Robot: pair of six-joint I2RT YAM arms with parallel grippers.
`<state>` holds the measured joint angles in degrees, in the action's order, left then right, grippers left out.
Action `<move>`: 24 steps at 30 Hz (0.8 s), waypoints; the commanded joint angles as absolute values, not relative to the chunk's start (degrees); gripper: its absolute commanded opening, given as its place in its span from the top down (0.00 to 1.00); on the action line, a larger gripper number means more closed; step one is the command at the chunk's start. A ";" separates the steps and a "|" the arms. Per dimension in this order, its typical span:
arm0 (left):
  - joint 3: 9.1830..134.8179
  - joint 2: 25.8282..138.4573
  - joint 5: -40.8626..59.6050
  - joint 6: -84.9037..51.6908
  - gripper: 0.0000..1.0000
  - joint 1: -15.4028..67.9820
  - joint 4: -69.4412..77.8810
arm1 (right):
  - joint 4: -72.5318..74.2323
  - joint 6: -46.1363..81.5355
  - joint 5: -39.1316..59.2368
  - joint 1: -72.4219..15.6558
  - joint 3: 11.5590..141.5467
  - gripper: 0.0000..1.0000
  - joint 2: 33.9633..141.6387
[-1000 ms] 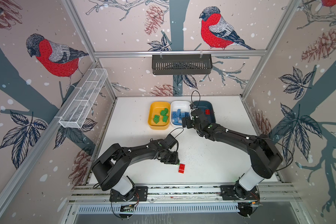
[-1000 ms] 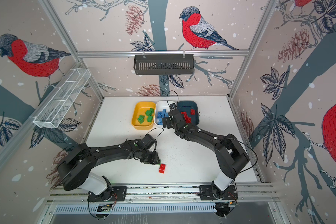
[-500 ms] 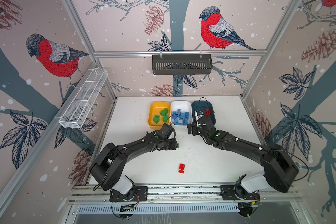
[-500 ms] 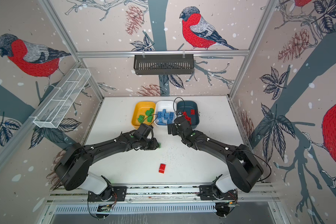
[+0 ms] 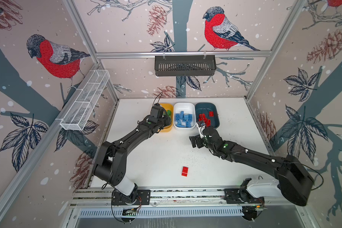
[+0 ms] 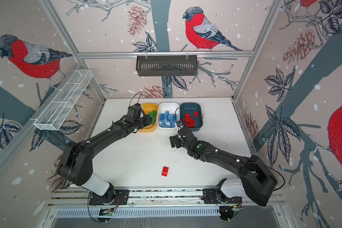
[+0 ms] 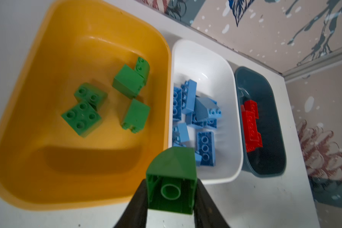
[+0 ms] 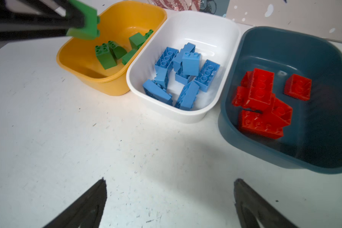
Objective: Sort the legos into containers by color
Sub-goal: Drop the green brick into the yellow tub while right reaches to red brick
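Because the three tubs line up along the twelve o'clock edge of the white surface (image 5: pixel 146 154), each arm has a short reach to them, and nearly every brick already lies sorted. The left arm (image 5: pixel 126 141) stretches from seven o'clock toward eleven, wrist raised above the tubs. The right arm (image 5: pixel 255 158) lies low from five o'clock toward the middle, ending short of the tubs.

The yellow tub (image 7: pixel 77 49), white tub (image 7: pixel 205 63) and dark teal tub (image 7: pixel 269 142) stand side by side, running from nine o'clock to three.

The left hand (image 7: pixel 171 185) is clamped on a green brick (image 7: pixel 171 167), one finger on each flat side and the hollow underside facing the wrist camera, so it should fall free once let go. It hangs above the yellow tub, on the side toward the white one. The right hand (image 8: pixel 170 180) is spread wide and empty over bare surface, at six o'clock from the white tub.

Green bricks (image 7: pixel 81 116) lie in the yellow tub, blue bricks (image 7: pixel 188 98) in the white, red bricks (image 8: pixel 263 102) in the teal. One red brick (image 5: pixel 184 171) lies alone at six o'clock on the surface, well apart from both hands; it is probably the right hand's next job.
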<state>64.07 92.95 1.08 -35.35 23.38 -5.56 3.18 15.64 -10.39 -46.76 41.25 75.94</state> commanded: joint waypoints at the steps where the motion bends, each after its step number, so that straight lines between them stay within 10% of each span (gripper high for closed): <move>1: 66.87 96.60 -5.75 -33.22 0.63 21.96 -1.05 | 1.95 13.70 -7.12 -48.68 40.74 0.00 75.76; 14: 100.87 123.30 -19.47 -32.93 0.53 19.96 -21.88 | -4.52 13.97 -2.15 -59.17 39.02 0.00 79.75; 24: 89.39 112.35 -6.86 -32.82 0.27 19.95 -14.29 | -8.67 11.53 0.34 -64.32 42.01 0.00 87.38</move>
